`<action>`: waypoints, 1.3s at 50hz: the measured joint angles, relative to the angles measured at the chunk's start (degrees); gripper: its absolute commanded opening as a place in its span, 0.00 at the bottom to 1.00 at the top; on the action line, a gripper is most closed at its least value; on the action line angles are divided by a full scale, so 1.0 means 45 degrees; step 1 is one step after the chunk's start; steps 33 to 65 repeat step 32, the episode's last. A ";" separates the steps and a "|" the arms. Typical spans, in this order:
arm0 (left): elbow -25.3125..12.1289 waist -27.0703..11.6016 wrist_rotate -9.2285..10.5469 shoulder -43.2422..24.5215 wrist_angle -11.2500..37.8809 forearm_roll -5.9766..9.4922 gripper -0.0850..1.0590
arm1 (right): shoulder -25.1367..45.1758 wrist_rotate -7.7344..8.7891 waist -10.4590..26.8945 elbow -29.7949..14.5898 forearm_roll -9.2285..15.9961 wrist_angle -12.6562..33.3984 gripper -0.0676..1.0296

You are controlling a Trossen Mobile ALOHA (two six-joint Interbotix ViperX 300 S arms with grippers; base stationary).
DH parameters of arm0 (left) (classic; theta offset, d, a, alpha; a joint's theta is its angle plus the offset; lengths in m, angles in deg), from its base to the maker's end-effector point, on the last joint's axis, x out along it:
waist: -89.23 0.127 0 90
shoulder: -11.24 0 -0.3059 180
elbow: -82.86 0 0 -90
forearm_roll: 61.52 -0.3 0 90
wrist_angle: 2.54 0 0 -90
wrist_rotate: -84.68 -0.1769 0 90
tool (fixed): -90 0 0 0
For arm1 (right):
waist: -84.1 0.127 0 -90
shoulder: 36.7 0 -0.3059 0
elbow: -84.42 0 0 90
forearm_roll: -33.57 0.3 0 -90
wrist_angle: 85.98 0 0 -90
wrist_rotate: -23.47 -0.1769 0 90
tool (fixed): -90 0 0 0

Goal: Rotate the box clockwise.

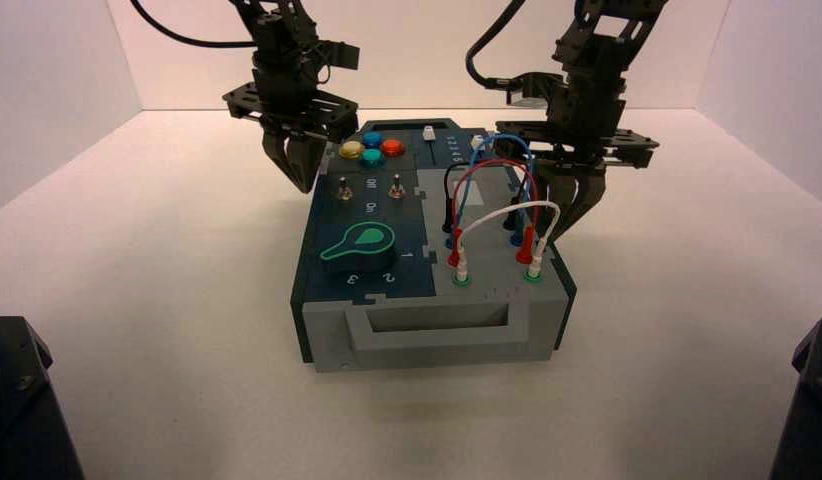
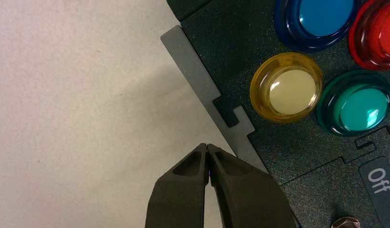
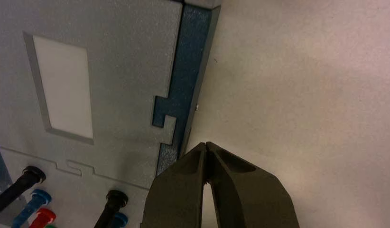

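The box (image 1: 427,300) is dark teal and grey, with a grey handle at its near end, round coloured buttons, two toggle switches, a green knob and plugged wires. My left gripper (image 1: 300,180) is shut and empty, tips just beside the box's far-left edge, near the yellow button (image 1: 351,150). In the left wrist view its tips (image 2: 207,147) meet by the grey edge strip (image 2: 198,76), next to the yellow button (image 2: 286,88). My right gripper (image 1: 577,225) is shut and empty beside the box's right edge. In the right wrist view its tips (image 3: 205,145) stand at the teal side (image 3: 183,80).
White walls enclose the white table on three sides. Red, blue, black and white wires (image 1: 497,200) arch over the box's right half, close to the right gripper. Dark arm bases (image 1: 17,400) sit at the near corners.
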 measured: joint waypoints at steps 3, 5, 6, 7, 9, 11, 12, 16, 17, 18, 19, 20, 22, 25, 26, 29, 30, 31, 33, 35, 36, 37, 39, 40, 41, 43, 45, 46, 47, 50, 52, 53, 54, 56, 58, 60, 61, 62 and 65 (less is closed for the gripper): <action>0.0000 0.0098 -0.0020 0.0039 0.0000 -0.0078 0.05 | 0.0000 0.0000 0.0020 0.0020 0.0000 -0.0137 0.04; 0.0020 0.0137 -0.0020 0.0078 0.0000 -0.0078 0.05 | 0.0000 0.0000 0.0020 0.0039 -0.0020 -0.0195 0.04; 0.0020 0.0176 -0.0020 0.0098 -0.0020 -0.0078 0.05 | 0.0000 0.0000 0.0020 0.0039 -0.0020 -0.0195 0.04; 0.0000 0.0215 -0.0020 0.0176 -0.0078 -0.0078 0.05 | 0.0000 0.0000 0.0020 0.0059 -0.0039 -0.0293 0.04; 0.0000 0.0273 -0.0039 0.0313 -0.0176 -0.0078 0.05 | -0.0020 0.0000 0.0039 0.0117 -0.0078 -0.0391 0.04; 0.0176 0.0332 -0.0059 0.0977 -0.0352 -0.0059 0.05 | -0.0137 0.0000 0.0039 0.0273 -0.0332 -0.0742 0.04; 0.0352 0.0352 -0.0059 0.1289 -0.0449 -0.0039 0.05 | -0.0176 0.0000 0.0039 0.0313 -0.0352 -0.0801 0.04; 0.0957 0.0547 0.0039 0.2441 -0.0273 0.0000 0.05 | -0.0742 0.0059 0.0078 0.0742 -0.0762 -0.1172 0.04; 0.1055 0.0605 0.0078 0.2793 -0.0254 0.0000 0.05 | -0.0918 0.0059 0.0078 0.0840 -0.0801 -0.1211 0.04; 0.1133 0.0664 0.0137 0.3125 -0.0234 0.0020 0.05 | -0.1094 0.0059 0.0078 0.0879 -0.0840 -0.1250 0.04; 0.1172 0.0703 0.0156 0.3301 -0.0215 0.0000 0.05 | -0.1230 0.0059 0.0078 0.0918 -0.0859 -0.1289 0.04; 0.1230 0.0762 0.0195 0.3535 -0.0176 0.0020 0.05 | -0.1367 0.0059 0.0078 0.0977 -0.0859 -0.1309 0.04; 0.1328 0.0840 0.0273 0.4023 -0.0098 0.0000 0.05 | -0.1758 0.0059 0.0098 0.1055 -0.0879 -0.1348 0.04; 0.1426 0.0879 0.0332 0.4492 0.0117 0.0000 0.05 | -0.2324 0.0059 0.0117 0.1152 -0.0840 -0.1367 0.04; 0.1445 0.0820 0.0352 0.4648 0.0293 0.0020 0.05 | -0.2598 0.0039 0.0117 0.1191 -0.0820 -0.1309 0.04; 0.1465 0.0801 0.0352 0.4863 0.0410 0.0020 0.05 | -0.2832 0.0059 0.0117 0.1191 -0.0801 -0.1250 0.04; 0.1465 0.0801 0.0391 0.4902 0.0449 0.0020 0.05 | -0.2949 0.0059 0.0117 0.1191 -0.0801 -0.1230 0.04; 0.1465 0.0801 0.0391 0.4902 0.0449 0.0020 0.05 | -0.2988 0.0078 0.0117 0.1191 -0.0801 -0.1211 0.04; 0.1465 0.0781 0.0449 0.4941 0.0488 0.0039 0.05 | -0.2988 0.0078 0.0117 0.1191 -0.0801 -0.1211 0.04; 0.1465 0.0781 0.0449 0.4941 0.0488 0.0039 0.05 | -0.2988 0.0078 0.0117 0.1191 -0.0801 -0.1211 0.04; 0.1465 0.0781 0.0449 0.4941 0.0488 0.0039 0.05 | -0.2988 0.0078 0.0117 0.1191 -0.0801 -0.1211 0.04; 0.1465 0.0781 0.0449 0.4941 0.0488 0.0039 0.05 | -0.2988 0.0078 0.0117 0.1191 -0.0801 -0.1211 0.04; 0.1465 0.0781 0.0449 0.4941 0.0488 0.0039 0.05 | -0.2988 0.0078 0.0117 0.1191 -0.0801 -0.1211 0.04; 0.1465 0.0781 0.0449 0.4941 0.0488 0.0039 0.05 | -0.2988 0.0078 0.0117 0.1191 -0.0801 -0.1211 0.04; 0.1465 0.0781 0.0449 0.4941 0.0488 0.0039 0.05 | -0.2988 0.0078 0.0117 0.1191 -0.0801 -0.1211 0.04; 0.1465 0.0781 0.0449 0.4941 0.0488 0.0039 0.05 | -0.2988 0.0078 0.0117 0.1191 -0.0801 -0.1211 0.04; 0.1465 0.0781 0.0449 0.4941 0.0488 0.0039 0.05 | -0.2988 0.0078 0.0117 0.1191 -0.0801 -0.1211 0.04; 0.1465 0.0781 0.0449 0.4941 0.0488 0.0039 0.05 | -0.2988 0.0078 0.0117 0.1191 -0.0801 -0.1211 0.04; 0.1465 0.0781 0.0449 0.4941 0.0488 0.0039 0.05 | -0.2988 0.0078 0.0117 0.1191 -0.0801 -0.1211 0.04; 0.1465 0.0781 0.0449 0.4941 0.0488 0.0039 0.05 | -0.2988 0.0078 0.0117 0.1191 -0.0801 -0.1211 0.04; 0.1465 0.0781 0.0449 0.4941 0.0488 0.0039 0.05 | -0.2988 0.0078 0.0117 0.1191 -0.0801 -0.1211 0.04; 0.1465 0.0781 0.0449 0.4941 0.0488 0.0039 0.05 | -0.2988 0.0078 0.0117 0.1191 -0.0801 -0.1211 0.04; 0.1465 0.0781 0.0449 0.4941 0.0488 0.0039 0.05 | -0.2988 0.0078 0.0117 0.1191 -0.0801 -0.1211 0.04; 0.1465 0.0781 0.0449 0.4941 0.0488 0.0039 0.05 | -0.2988 0.0078 0.0117 0.1191 -0.0801 -0.1211 0.04; 0.1465 0.0781 0.0449 0.4941 0.0488 0.0039 0.05 | -0.2988 0.0078 0.0117 0.1191 -0.0801 -0.1211 0.04; 0.1465 0.0781 0.0449 0.4941 0.0488 0.0039 0.05 | -0.2988 0.0078 0.0117 0.1191 -0.0801 -0.1211 0.04; 0.1465 0.0781 0.0449 0.4941 0.0488 0.0039 0.05 | -0.2988 0.0078 0.0117 0.1191 -0.0801 -0.1211 0.04; 0.1465 0.0781 0.0449 0.4941 0.0488 0.0039 0.05 | -0.2988 0.0078 0.0117 0.1191 -0.0801 -0.1211 0.04; 0.1465 0.0781 0.0449 0.4941 0.0488 0.0039 0.05 | -0.2988 0.0078 0.0117 0.1191 -0.0801 -0.1211 0.04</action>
